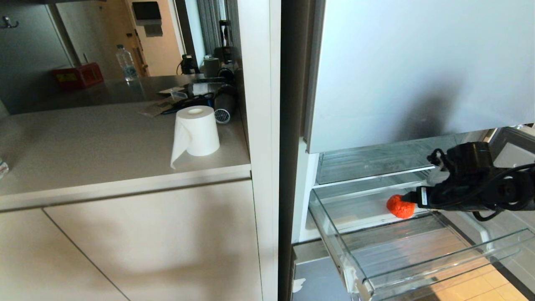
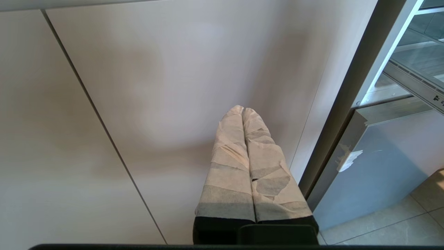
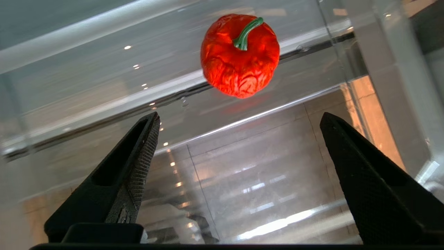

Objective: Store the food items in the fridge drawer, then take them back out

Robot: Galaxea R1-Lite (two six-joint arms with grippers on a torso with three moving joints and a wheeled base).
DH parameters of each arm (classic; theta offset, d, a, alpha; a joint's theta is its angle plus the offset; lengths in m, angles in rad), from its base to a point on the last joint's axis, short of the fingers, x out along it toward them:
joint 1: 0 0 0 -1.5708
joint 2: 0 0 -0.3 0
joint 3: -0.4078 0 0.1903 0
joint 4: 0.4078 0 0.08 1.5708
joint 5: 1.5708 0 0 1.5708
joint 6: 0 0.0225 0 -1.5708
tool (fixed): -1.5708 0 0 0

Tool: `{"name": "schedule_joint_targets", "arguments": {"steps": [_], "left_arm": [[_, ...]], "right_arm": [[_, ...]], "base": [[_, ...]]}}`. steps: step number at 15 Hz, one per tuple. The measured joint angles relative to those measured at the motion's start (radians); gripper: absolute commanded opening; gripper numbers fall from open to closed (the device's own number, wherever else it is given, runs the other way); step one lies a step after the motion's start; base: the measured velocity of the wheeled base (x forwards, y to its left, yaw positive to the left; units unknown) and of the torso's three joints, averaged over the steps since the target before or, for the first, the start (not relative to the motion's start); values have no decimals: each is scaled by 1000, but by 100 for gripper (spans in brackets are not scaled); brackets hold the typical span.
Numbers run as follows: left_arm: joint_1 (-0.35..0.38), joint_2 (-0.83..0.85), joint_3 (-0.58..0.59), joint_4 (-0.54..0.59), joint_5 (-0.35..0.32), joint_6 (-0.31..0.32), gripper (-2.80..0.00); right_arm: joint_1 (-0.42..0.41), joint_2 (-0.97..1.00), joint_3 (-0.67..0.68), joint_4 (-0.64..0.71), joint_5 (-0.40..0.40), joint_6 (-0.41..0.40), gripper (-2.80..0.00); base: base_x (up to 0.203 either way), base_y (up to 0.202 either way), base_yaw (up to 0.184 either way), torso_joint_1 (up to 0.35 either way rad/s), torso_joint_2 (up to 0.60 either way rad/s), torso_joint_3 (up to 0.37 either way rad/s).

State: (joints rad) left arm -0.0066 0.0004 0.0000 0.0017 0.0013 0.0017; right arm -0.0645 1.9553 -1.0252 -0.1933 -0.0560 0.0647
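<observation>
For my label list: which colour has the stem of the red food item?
Green, on the red food item; the right wrist view shows it best.

No legible text, label, brand or number showing anywhere. Only hinting at print: faint dark marks sitting on the grey fridge rail, too small to read; a yellow patch showing on the red box far back on the counter, unreadable; a label wrapping the water bottle, also unreadable.

We've got our right gripper right up against the small wrinkly red pepper in the clear plastic drawer.
</observation>
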Motion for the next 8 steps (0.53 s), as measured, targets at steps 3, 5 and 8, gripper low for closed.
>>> {"name": "schedule_joint_targets", "arguments": {"steps": [3, 5, 8], "left_arm": [[0, 0, 0, 0, 0, 0, -280], [0, 0, 0, 0, 0, 0, -280], [0, 0, 0, 0, 0, 0, -280]], "right_arm": [[-1, 93, -60, -1, -1, 3, 0], [-2, 141, -92, -3, -1, 3, 0], [-12, 203, -142, -5, -1, -1, 0]], "base": [[0, 0, 0, 0, 0, 0], [0, 0, 0, 0, 0, 0], [0, 0, 0, 0, 0, 0]]}}
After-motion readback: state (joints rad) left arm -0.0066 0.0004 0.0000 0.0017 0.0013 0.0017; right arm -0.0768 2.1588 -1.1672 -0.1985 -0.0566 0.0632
